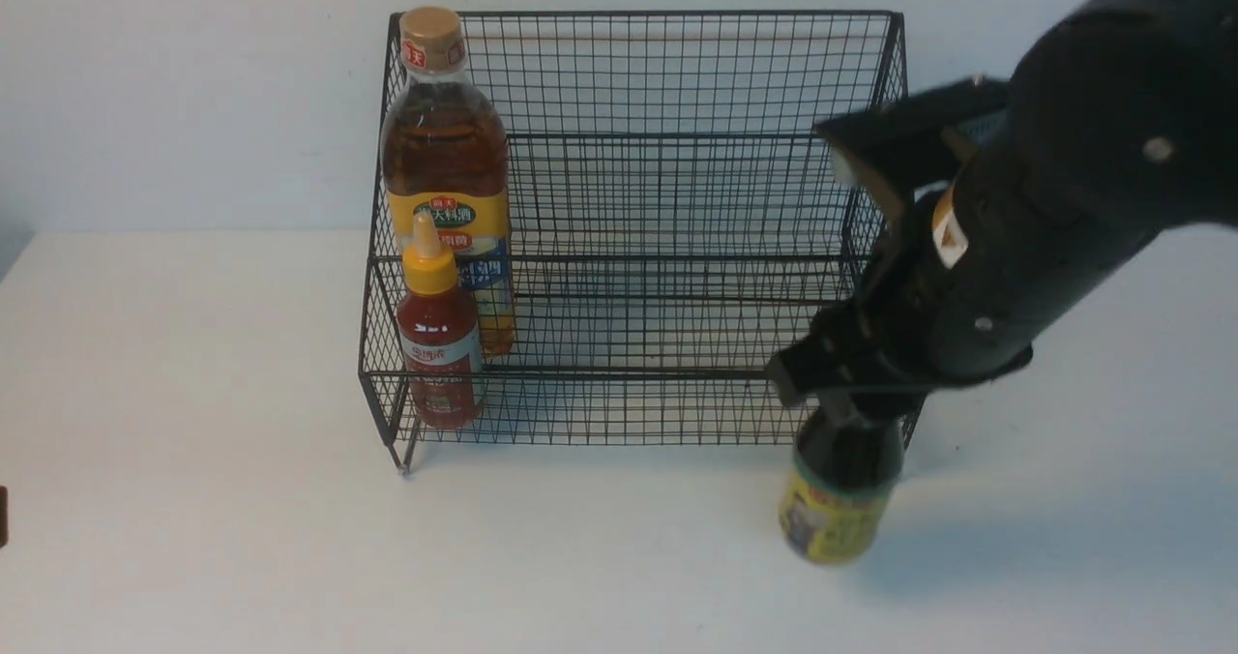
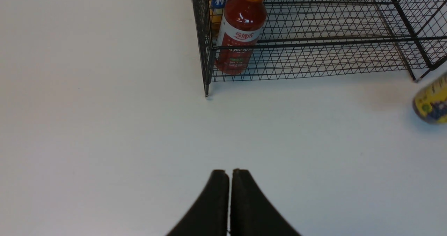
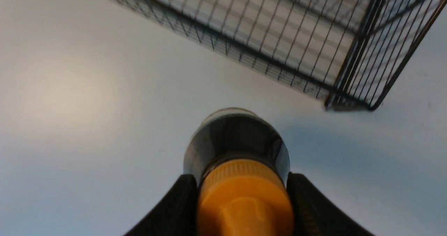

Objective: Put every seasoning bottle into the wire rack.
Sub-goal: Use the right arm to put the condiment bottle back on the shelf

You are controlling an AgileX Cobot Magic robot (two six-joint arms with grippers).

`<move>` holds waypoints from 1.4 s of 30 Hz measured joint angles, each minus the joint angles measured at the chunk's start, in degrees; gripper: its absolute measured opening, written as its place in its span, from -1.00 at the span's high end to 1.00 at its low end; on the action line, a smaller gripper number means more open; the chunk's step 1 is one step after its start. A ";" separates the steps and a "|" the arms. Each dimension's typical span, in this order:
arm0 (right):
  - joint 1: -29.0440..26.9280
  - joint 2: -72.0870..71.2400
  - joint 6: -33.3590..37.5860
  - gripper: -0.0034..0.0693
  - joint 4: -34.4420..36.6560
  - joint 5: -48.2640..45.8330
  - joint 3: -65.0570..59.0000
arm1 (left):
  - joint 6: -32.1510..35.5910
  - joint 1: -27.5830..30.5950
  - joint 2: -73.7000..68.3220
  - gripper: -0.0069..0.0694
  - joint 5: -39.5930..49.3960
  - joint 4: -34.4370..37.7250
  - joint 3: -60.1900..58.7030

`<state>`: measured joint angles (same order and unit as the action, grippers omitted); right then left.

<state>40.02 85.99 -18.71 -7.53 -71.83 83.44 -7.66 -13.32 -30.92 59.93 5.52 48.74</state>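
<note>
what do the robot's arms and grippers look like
The right arm is bulky, rounded and matte black, with small silver screw heads and a white-and-orange patch near the wrist. The right gripper and left gripper each have two black fingers tapering to narrow tips. No cables show.

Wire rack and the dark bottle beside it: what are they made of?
Wire rack: probably black-coated metal, thin rigid wires, matte. Dark bottle: glossy plastic or glass, can't tell which; highlights on its shoulder. Its yellow cap: ribbed plastic, apparently.
</note>
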 joint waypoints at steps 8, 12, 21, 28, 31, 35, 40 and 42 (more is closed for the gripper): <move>-1.79 -0.33 0.64 0.09 -0.28 -0.77 8.93 | 0.75 0.00 0.00 0.83 -0.07 2.91 0.00; -5.51 -0.27 0.64 0.09 -0.43 -1.44 9.39 | 0.87 0.00 0.00 0.83 -0.41 3.02 0.00; -10.52 4.30 0.87 0.09 -2.00 -1.47 9.39 | 1.05 0.00 0.00 0.83 -0.56 3.06 0.00; -10.52 6.74 0.87 0.09 -3.20 2.56 10.05 | 2.76 0.00 0.00 0.83 -2.01 3.06 -0.07; -10.57 7.77 0.87 0.09 -3.80 4.24 10.35 | 2.82 0.00 0.00 0.83 -2.01 3.06 -0.07; -10.57 8.93 0.76 0.09 -4.69 6.74 10.41 | 2.89 0.00 0.00 0.83 -2.01 3.06 -0.07; -10.57 11.27 0.54 0.09 -5.31 7.01 9.94 | 3.10 0.00 0.00 0.83 -2.01 3.06 -0.07; -10.57 12.26 0.54 0.09 -5.24 6.48 9.75 | 3.10 0.00 0.00 0.83 -2.01 3.06 -0.07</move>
<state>29.45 98.25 -18.17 -12.76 -65.36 93.19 -4.56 -13.32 -30.92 57.92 8.58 48.67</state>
